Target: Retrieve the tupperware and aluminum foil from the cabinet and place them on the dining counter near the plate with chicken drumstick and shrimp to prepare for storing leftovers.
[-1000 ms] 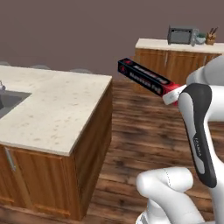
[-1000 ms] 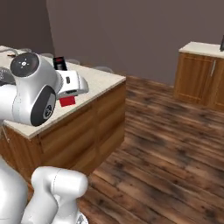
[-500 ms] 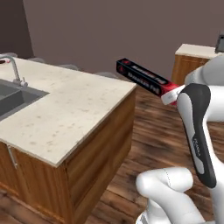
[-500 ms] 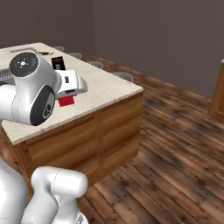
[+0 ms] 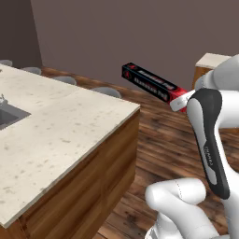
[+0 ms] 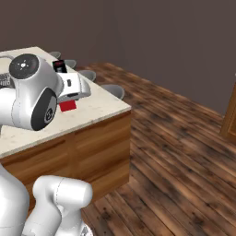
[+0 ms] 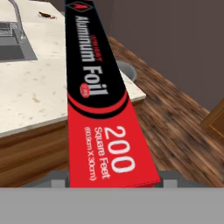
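My gripper [image 5: 180,100] is shut on the red end of the aluminum foil [image 5: 151,83], a long black box with white lettering, held up in the air and level. In the hand view the aluminum foil [image 7: 94,87] runs away from me over the dining counter [image 7: 35,92], hiding the fingertips. From the right base view the box [image 6: 59,66] is seen end-on beside the white hand. The speckled beige dining counter [image 5: 60,126] lies to the left, below the box. A small brown thing [image 7: 46,15] lies far off on the slab, too small to tell. The tupperware and cabinet are out of view.
A sink [image 7: 13,43] with a faucet [image 7: 15,13] is set into the counter. Grey stools [image 5: 105,91] stand along its far side. Dark wooden floor [image 6: 175,152] spreads to the right. A wooden unit [image 5: 210,65] stands at the far right.
The whole picture has shifted: the base has moved, and the counter's corner now sits closer, with the far wooden unit swung off to the right. The foil stays in the gripper as before.
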Tool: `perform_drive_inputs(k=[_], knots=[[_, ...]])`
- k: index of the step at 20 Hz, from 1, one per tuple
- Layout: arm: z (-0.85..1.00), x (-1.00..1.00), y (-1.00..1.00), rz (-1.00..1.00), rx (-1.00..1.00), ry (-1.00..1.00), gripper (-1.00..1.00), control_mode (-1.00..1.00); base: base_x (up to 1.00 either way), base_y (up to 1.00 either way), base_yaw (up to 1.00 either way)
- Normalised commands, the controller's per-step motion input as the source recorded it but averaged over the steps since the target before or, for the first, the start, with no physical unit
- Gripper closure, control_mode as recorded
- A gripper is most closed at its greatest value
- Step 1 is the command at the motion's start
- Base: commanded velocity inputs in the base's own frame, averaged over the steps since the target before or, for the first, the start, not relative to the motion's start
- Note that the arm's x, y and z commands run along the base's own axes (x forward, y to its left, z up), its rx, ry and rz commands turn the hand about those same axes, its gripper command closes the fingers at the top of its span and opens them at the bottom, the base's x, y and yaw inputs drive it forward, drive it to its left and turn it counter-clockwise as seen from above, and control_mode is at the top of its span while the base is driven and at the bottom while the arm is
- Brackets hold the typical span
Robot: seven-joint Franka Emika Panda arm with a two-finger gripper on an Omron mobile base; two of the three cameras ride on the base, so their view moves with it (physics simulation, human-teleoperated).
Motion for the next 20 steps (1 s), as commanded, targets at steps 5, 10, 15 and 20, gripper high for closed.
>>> perform_drive_inputs(k=[5, 10, 15, 20], knots=[[0.0, 0.0, 0.0, 0.0, 0.0, 0.0, 1.0, 1.0, 1.0, -1.0, 0.04], [0.0, 0.0, 0.0, 0.0, 0.0, 0.0, 1.0, 1.0, 1.0, -1.0, 0.04], [0.0, 0.0, 0.0, 0.0, 0.0, 0.0, 1.0, 1.0, 1.0, -1.0, 0.01], [0.0, 0.0, 0.0, 0.0, 0.0, 0.0, 1.0, 1.0, 1.0, -1.0, 0.13]])
